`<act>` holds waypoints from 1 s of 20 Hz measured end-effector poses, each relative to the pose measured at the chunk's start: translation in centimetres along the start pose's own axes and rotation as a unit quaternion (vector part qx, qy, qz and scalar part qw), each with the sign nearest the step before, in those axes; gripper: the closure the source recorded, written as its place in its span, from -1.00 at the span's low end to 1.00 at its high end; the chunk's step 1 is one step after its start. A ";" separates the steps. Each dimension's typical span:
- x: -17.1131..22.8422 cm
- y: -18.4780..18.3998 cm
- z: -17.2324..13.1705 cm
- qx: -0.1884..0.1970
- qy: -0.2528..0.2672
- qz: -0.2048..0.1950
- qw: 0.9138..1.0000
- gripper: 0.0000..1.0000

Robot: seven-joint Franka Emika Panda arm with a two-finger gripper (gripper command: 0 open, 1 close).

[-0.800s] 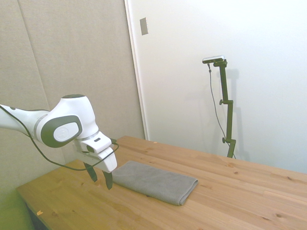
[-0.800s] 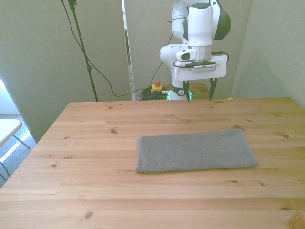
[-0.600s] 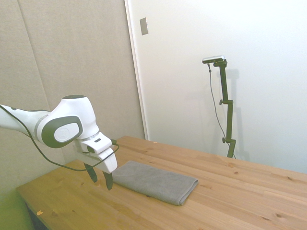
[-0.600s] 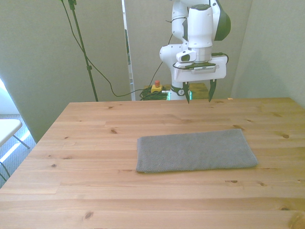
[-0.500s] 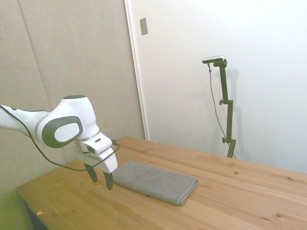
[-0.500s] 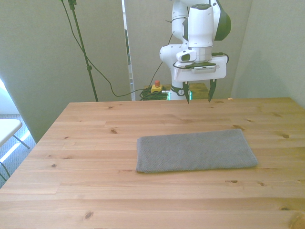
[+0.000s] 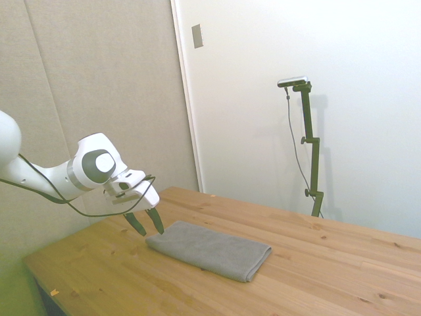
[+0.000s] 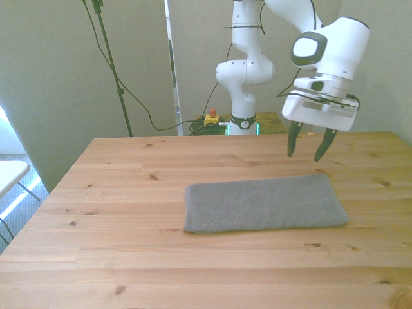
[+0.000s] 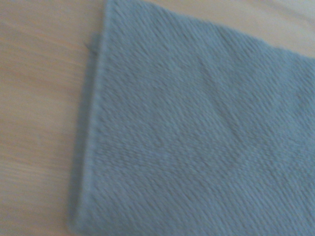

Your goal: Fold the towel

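Side view: towel (image 7: 209, 251) lies flat on the desk (image 7: 316, 270), folded into a long layered rectangle, near short edge pointing toward the arm, far end showing stacked layers. Jaws (image 7: 146, 224) hang open and empty, tips tilted down toward the towel's near short edge, some way above the wood and just beside the cloth, not touching it. Bare desk runs all around the towel, widest past its far end. Front view: towel (image 8: 264, 203) sits right of centre, long axis across the picture, front long edge straight, corner at the front view's left slightly rounded. Jaws (image 8: 308, 143) are spread, both fingers visible with a clear gap, hovering behind the far long edge near the end at the front view's right. Nothing between fingers. Wide open wood at the front view's left and in front of the towel; less room at the front view's right. Wrist view: blurred; towel (image 9: 202, 128) fills most of the patch, one straight hemmed edge and a corner against bare desk (image 9: 42, 108), thin shadow line along that edge.
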State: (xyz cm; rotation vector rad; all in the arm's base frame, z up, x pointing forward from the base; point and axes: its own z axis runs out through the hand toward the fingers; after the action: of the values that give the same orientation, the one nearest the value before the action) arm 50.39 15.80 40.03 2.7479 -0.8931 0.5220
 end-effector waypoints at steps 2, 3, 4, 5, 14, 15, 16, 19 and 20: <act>-0.7 -2.5 0.6 -0.005 -0.005 -0.010 1.000 -1.00; -1.0 -3.6 0.7 -0.008 -0.005 -0.013 1.000 -1.00; -1.2 -4.6 0.9 -0.013 -0.006 -0.015 1.000 -1.00; -1.3 -5.2 1.1 -0.020 -0.005 -0.013 1.000 -1.00; -1.4 -8.0 4.1 -0.061 0.008 0.020 0.998 -1.00; -1.3 -8.2 4.4 -0.061 0.007 0.021 0.998 -1.00; -1.1 -8.3 4.4 -0.062 0.007 0.022 0.998 -1.00; -0.4 -7.9 4.8 -0.069 0.008 0.029 0.997 -1.00; -0.1 -7.6 5.0 -0.073 0.008 0.032 0.997 -1.00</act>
State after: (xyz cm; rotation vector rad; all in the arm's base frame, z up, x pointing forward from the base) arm 56.18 20.43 34.78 2.5881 -0.9774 0.4676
